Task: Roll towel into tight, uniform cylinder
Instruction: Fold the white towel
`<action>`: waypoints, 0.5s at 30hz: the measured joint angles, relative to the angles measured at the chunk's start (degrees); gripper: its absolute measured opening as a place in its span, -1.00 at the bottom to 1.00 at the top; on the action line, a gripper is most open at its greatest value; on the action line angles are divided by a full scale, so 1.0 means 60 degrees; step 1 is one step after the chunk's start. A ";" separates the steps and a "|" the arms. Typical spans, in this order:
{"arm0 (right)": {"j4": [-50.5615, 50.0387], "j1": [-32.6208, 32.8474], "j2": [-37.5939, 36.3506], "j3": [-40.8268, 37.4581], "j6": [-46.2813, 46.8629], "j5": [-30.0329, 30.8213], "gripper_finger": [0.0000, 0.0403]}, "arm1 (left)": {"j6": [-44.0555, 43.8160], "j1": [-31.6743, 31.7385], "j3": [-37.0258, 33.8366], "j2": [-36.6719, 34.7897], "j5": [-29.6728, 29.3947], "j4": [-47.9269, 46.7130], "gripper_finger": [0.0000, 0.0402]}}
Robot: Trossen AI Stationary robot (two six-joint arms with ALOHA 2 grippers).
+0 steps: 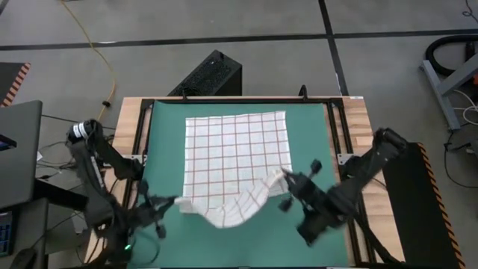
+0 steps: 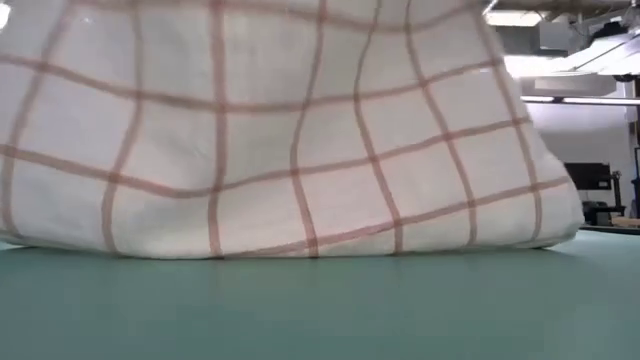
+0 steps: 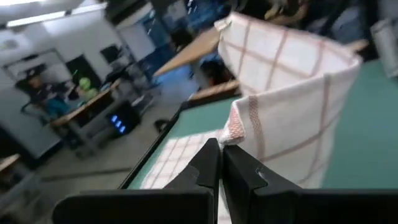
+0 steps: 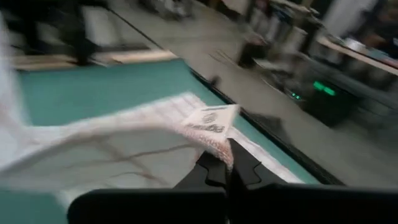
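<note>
Item: towel [image 1: 235,153], white cloth with a thin red check grid, lay on the green mat [image 1: 160,142]. Far portion was spread flat; the near edge was lifted off the mat and sagged in a fold between the two grippers.

Left gripper [image 1: 178,201]: fingers pinched closed on the towel's near left corner. The left wrist view showed that corner [image 3: 239,124], with a red woven hem band, clamped just ahead of the fingertips, cloth draping beyond.

Right gripper [image 1: 284,178]: fingers closed on the near right corner. Only the right wrist view showed a printed label [image 4: 211,119] at that corner, standing above the fingertips.

The low view showed neither gripper, only the raised cloth [image 2: 280,130] as a wall filling most of the picture, its lower edge touching the mat [image 2: 320,305].
</note>
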 joint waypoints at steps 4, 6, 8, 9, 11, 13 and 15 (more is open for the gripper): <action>-0.1119 -0.1319 0.0011 -0.0004 0.0000 -0.0777 -0.96 | -0.0955 0.1208 0.0000 -0.0597 0.0414 -0.2075 -1.00; -0.1513 -0.1928 0.0007 -0.0004 -0.0098 -0.1058 -0.96 | -0.1149 0.1791 0.0000 -0.0957 0.0477 -0.2869 -1.00; -0.1763 -0.2439 0.0011 -0.0004 -0.0373 -0.1202 -0.96 | -0.1230 0.2319 0.0000 -0.1323 0.0674 -0.3428 -1.00; -0.1845 -0.2685 0.0015 -0.0004 -0.0505 -0.1232 -0.96 | -0.1228 0.2565 -0.0002 -0.1512 0.0738 -0.3609 -1.00; -0.2100 -0.3151 0.0015 -0.0004 -0.0784 -0.1260 -0.96 | -0.1175 0.3008 -0.0005 -0.1840 0.0919 -0.3867 -1.00; -0.2177 -0.3587 0.0015 -0.0004 -0.1058 -0.1473 -0.96 | -0.1157 0.3361 -0.0049 -0.2112 0.1320 -0.4076 -1.00; -0.2163 -0.3980 0.0018 -0.0006 -0.1355 -0.1740 -0.96 | -0.1130 0.3679 -0.0146 -0.2294 0.1622 -0.4169 -1.00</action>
